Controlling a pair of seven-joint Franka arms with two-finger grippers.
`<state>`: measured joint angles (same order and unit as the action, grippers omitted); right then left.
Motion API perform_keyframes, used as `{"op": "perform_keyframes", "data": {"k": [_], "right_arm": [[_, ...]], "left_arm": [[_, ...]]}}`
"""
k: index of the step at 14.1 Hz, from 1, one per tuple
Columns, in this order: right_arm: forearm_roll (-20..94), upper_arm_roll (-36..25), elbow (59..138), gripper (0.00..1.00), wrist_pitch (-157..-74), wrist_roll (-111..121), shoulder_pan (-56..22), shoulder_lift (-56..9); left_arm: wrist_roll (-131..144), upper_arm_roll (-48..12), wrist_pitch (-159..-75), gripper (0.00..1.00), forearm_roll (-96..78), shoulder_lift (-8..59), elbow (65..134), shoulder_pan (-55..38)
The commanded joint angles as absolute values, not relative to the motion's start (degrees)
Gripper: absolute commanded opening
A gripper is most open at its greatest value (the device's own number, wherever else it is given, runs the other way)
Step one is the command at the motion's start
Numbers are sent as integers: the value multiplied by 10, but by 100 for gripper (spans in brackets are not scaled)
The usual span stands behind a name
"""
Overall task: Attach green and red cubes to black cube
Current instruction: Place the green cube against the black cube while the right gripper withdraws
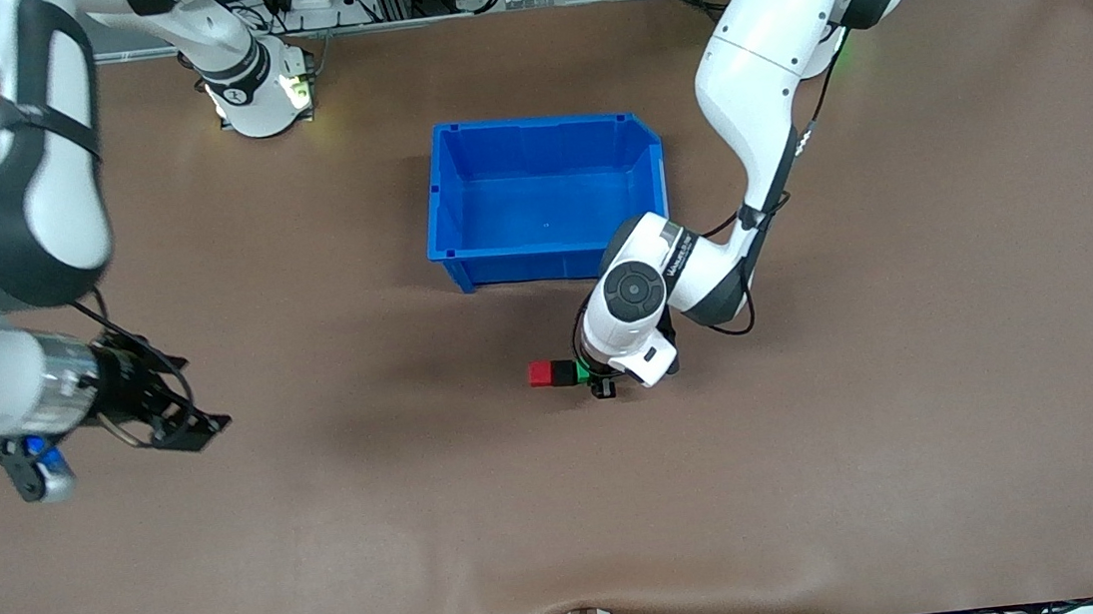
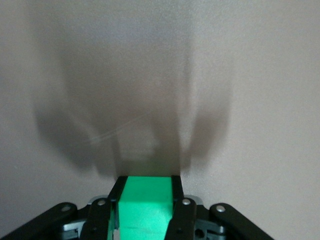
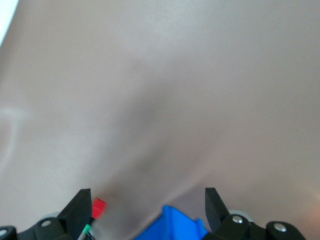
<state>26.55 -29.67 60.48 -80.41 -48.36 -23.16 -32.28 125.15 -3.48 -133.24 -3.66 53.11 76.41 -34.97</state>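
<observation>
Your left gripper (image 1: pixel 602 382) grips the green cube (image 2: pixel 146 207), which touches the black cube (image 1: pixel 564 373) joined to the red cube (image 1: pixel 541 374). Your right gripper (image 3: pixel 145 210) moves spread wide above the table (image 1: pixel 824 481).

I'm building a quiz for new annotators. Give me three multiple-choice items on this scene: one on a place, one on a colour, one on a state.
1. Where is the small red cube?
A. in the blue plastic bin
B. on the brown table, nearer the front camera than the bin
C. in the right gripper

2. Which cube sits between the left gripper fingers?
A. green cube
B. red
C. black

3. The right gripper is:
A. shut on a cube
B. open, empty
C. in the bin

Answers: 1 B, it lies below the bin in the front view. 2 A, the left wrist view shows green. 3 B, its fingers stand apart.
</observation>
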Motion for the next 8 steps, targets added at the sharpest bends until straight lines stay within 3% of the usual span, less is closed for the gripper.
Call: {"op": "perform_keyframes", "data": {"k": [1, 2, 3, 4, 5, 6, 8], "right_arm": [[256, -286, 613, 100, -771, -398, -194, -281], [255, -283, 611, 100, -765, -378, -182, -271], [250, -283, 607, 100, -748, -365, -174, -267], [247, -281, 600, 100, -724, -353, -151, -261], [251, -260, 586, 100, -701, -333, -110, -250], [244, -216, 577, 100, -671, -300, -72, -240], [214, -196, 575, 100, -653, -282, -59, -199]], "left_arm": [[1259, -17, -1352, 0, -45, 550, 742, -365], [1257, -16, -1358, 6, -43, 550, 742, -366], [1251, -16, -1359, 33, -40, 550, 743, -366], [1232, -15, -1359, 91, -26, 549, 744, -366], [1227, -15, -1358, 100, -2, 545, 745, -366], [1225, -15, -1354, 100, 16, 541, 747, -366], [1224, -14, -1337, 100, 55, 524, 747, -373]]}}
